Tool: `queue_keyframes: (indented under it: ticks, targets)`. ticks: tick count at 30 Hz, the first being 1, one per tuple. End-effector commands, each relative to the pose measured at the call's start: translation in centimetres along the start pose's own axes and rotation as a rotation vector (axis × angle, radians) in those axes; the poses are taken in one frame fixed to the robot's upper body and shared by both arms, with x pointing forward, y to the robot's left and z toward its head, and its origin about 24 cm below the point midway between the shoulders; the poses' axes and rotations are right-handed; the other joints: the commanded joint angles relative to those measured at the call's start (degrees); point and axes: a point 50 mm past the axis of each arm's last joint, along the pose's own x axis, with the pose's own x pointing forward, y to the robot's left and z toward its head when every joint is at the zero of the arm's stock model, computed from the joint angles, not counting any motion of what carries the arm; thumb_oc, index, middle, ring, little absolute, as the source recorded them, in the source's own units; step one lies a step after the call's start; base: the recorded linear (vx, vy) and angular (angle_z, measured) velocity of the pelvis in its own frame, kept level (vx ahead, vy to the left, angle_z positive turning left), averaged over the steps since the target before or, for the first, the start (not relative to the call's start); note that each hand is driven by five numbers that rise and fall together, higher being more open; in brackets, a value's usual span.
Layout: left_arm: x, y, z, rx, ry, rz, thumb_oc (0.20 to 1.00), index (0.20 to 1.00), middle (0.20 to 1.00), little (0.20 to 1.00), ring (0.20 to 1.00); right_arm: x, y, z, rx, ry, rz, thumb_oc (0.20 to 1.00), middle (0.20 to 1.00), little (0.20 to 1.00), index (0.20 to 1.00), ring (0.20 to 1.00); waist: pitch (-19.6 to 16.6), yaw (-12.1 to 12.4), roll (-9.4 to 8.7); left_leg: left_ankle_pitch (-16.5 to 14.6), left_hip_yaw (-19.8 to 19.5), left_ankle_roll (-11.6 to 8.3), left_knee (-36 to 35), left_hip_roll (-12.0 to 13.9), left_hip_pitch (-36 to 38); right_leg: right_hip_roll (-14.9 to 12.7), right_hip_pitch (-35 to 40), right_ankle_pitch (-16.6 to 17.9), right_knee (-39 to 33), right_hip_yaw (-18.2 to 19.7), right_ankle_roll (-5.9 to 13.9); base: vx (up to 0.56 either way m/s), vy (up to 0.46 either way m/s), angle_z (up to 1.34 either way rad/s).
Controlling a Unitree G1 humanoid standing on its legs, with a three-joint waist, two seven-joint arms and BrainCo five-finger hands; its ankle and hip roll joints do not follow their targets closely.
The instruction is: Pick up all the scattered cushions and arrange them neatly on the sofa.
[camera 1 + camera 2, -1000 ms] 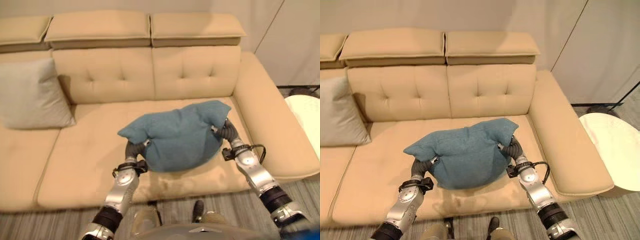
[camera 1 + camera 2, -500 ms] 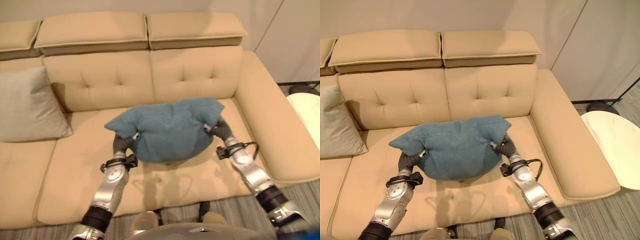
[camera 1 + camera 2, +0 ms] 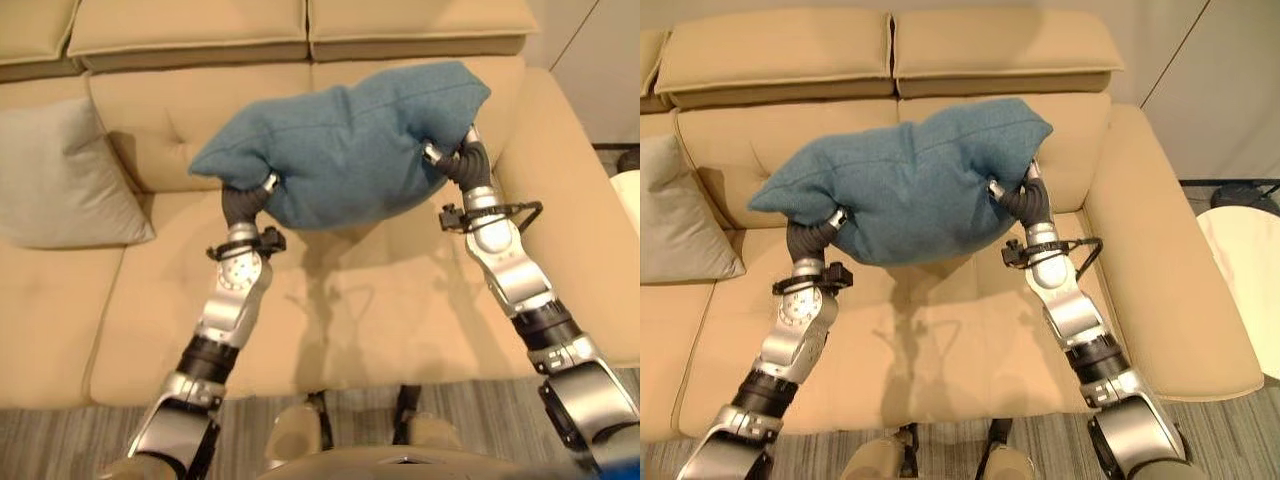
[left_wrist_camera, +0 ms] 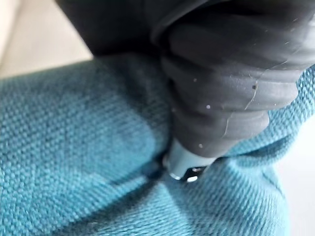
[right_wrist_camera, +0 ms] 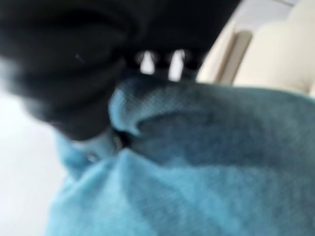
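Sofa seat (image 3: 380,320) beneath raised teal cushion (image 3: 350,140)

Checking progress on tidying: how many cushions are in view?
2: a blue cushion held up between both hands over the sofa seat, and a grey cushion against its backrest at left. Others may lie outside view.

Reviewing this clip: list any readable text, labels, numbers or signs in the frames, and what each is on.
None: no readable text, label, number or sign in any view.
Blue cushion: plain weave, no tag showing.
Grey cushion: plain.
Sofa: plain, tufted back, no label.
Left hand and right hand: dark covers without legible marks.
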Motion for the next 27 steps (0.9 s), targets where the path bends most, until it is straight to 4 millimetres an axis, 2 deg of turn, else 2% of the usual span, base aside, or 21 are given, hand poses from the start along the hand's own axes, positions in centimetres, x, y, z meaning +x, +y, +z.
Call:
queue_keyframes:
  ticks: [1,8,13,19,27]
  targets:
    - [1.3,-6.3,7.1,-0.018,-0.365,-0.256,0.200,0.200,0.200,0.200,0.200,1.7,4.5,8.5,0.105,-0.378,0.143,0.200,0.200,0.200,0.200,0.200,0.5,-0.2,-3.44,-4.2,-2.3,-3.88,4.6,-0.1,0.5,-2.7,-3.4,1.8,4.0,2.6,3.28,-0.08,0.013,0.04]
    - [3.9,-7.4,8.7,-0.027,-0.383,-0.220,0.200,0.200,0.200,0.200,0.200,4.0,4.6,9.1,0.067,-0.353,0.120,0.200,0.200,0.200,0.200,0.200,1.4,-1.0,-3.28,-2.9,-2.7,-3.90,4.5,-0.1,-4.5,-2.8,-9.7,3.1,4.8,3.7,3.34,0.00,0.002,0.00]
    - [4.6,-7.7,8.9,-0.015,-0.375,-0.218,0.200,0.200,0.200,0.200,0.200,4.7,4.3,9.1,0.051,-0.343,0.104,0.200,0.200,0.200,0.200,0.200,2.1,-1.3,-3.09,-2.8,-2.8,-4.08,4.9,0.1,-7.1,-2.9,-12.4,3.7,5.0,4.1,3.51,0.02,0.016,-0.05]
    - [5.2,-7.8,9.5,-0.005,-0.391,-0.214,0.200,0.200,0.200,0.200,0.200,5.2,4.1,9.5,0.029,-0.359,0.093,0.200,0.200,0.200,0.200,0.200,2.0,-1.5,-3.03,-2.5,-2.8,-4.14,4.6,0.1,-9.1,-2.9,-14.6,4.2,4.7,4.4,3.75,0.01,0.002,-0.01]
    - [4.9,-8.1,10.0,-0.033,-0.415,-0.211,0.200,0.200,0.200,0.200,0.200,5.5,4.0,11.1,0.018,-0.419,0.090,0.200,0.200,0.200,0.200,0.200,1.7,-1.1,-3.00,-1.8,-2.9,-4.49,2.6,-0.2,-8.6,-3.0,-14.7,4.1,4.5,4.0,3.97,0.03,0.007,0.00]
